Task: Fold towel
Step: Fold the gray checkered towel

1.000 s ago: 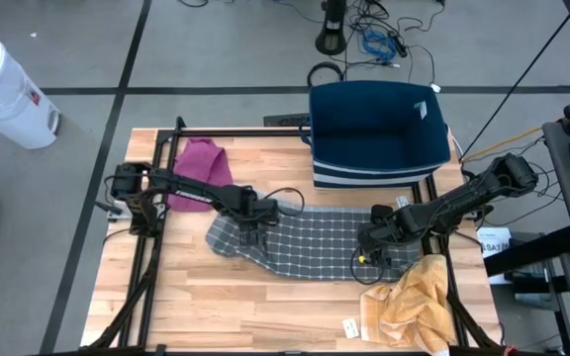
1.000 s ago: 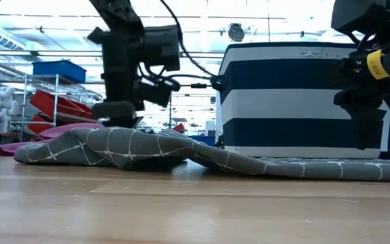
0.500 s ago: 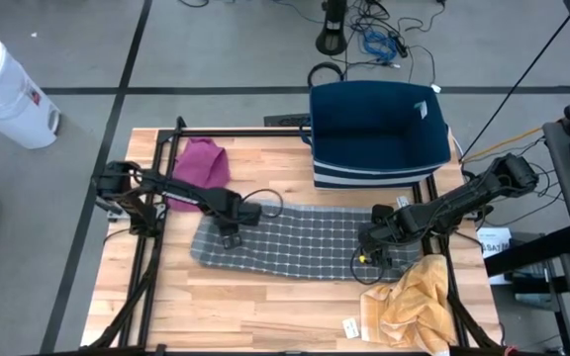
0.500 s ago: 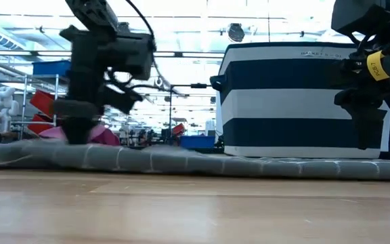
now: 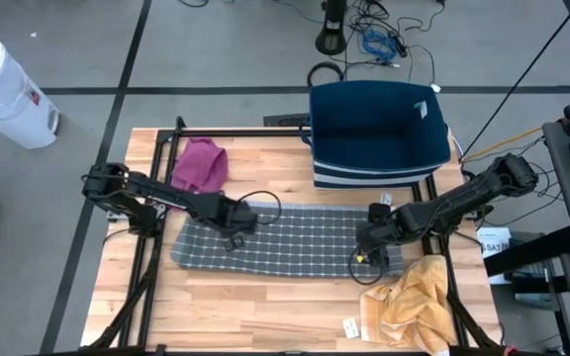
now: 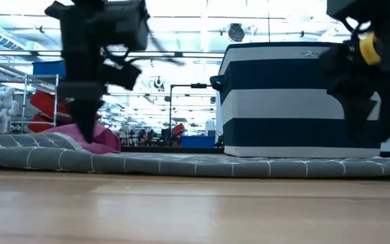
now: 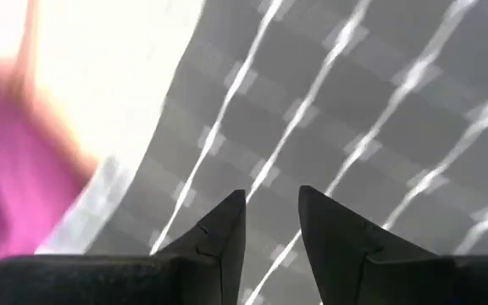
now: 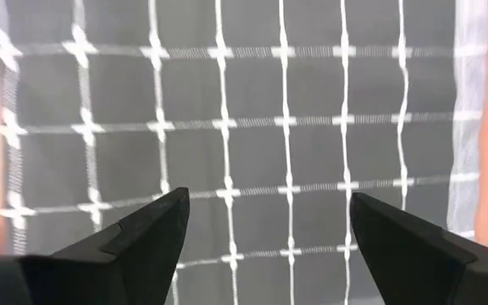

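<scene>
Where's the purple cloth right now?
In the high view the purple cloth lies at the table's far left, just behind the grey checked towel and left of the navy bin.

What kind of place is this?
Probably a robotics lab or workshop: a wooden table stands on a concrete floor with loose cables, and the low view shows shelving under ceiling lights.
</scene>
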Robot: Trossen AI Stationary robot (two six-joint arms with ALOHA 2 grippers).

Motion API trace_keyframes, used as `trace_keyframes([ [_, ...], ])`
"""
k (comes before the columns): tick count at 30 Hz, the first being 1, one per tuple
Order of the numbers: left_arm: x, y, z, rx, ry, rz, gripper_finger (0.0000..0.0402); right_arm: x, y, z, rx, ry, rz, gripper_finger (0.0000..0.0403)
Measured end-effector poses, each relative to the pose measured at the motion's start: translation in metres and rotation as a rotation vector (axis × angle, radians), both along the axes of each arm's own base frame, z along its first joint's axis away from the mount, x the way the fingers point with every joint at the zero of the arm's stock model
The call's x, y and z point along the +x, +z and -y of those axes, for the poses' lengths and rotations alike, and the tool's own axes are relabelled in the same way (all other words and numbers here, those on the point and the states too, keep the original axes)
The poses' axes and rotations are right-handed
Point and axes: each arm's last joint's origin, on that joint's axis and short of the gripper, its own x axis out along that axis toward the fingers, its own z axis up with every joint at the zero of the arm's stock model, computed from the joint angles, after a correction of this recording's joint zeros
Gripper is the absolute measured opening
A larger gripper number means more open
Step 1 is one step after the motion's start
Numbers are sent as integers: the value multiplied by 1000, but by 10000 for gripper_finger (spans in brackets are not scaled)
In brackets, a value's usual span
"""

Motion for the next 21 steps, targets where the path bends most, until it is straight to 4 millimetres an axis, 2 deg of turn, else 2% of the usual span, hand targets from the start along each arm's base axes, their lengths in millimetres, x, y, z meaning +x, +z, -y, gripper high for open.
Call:
trace_keyframes([
  [7,27,5,8,-24,-140,239,119,13,15,-5,33,30,82,313],
  [14,50,0,7,-58,-216,391,119,5,13,-11,155,20,-13,313],
  [21,67,10,11,-73,-309,592,119,-9,12,-26,225,13,-130,313],
])
